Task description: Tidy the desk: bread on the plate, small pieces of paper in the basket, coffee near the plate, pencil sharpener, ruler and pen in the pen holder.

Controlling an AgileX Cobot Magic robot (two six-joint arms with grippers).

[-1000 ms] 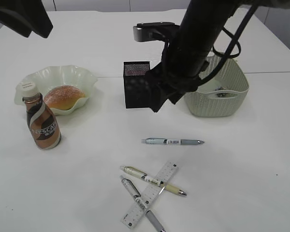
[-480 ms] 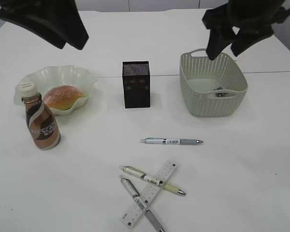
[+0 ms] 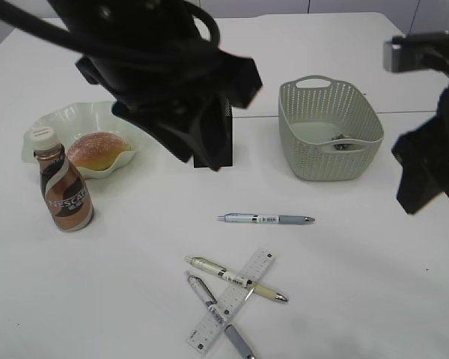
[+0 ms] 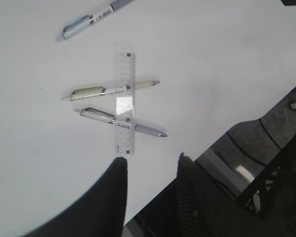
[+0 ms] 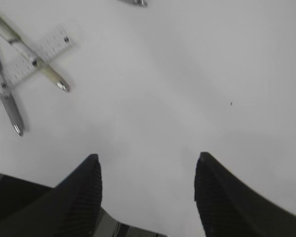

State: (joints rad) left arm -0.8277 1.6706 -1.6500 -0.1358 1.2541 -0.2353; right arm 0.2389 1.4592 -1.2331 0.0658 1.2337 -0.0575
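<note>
- The left gripper [image 4: 150, 165] hangs above the near middle of the desk [image 3: 374, 299], jaws parted a moderate way with nothing between them; in its wrist view the near desk edge runs just under the fingers.
- The right gripper [image 5: 147, 190] is over bare tabletop at the near right, jaws spread wider and empty.
- The ruler [image 3: 232, 301] lies near the front edge, crossed by a cream pen [image 3: 236, 279] and a grey pen [image 3: 218, 315], both touching it; a third pen [image 3: 266, 219] lies apart, farther in.
- The pen holder [image 3: 217, 146] stands at far centre, largely hidden behind the left arm.
- The basket [image 3: 329, 131] sits far right with a small dark object inside that I cannot make out; open desk lies between it and the pens.
- The bread [image 3: 99, 148] rests in the plate [image 3: 60, 120] at far left, with the coffee [image 3: 63, 191] upright just in front of the plate's rim.
- The widest free room is the near right and near left of the desk.
</note>
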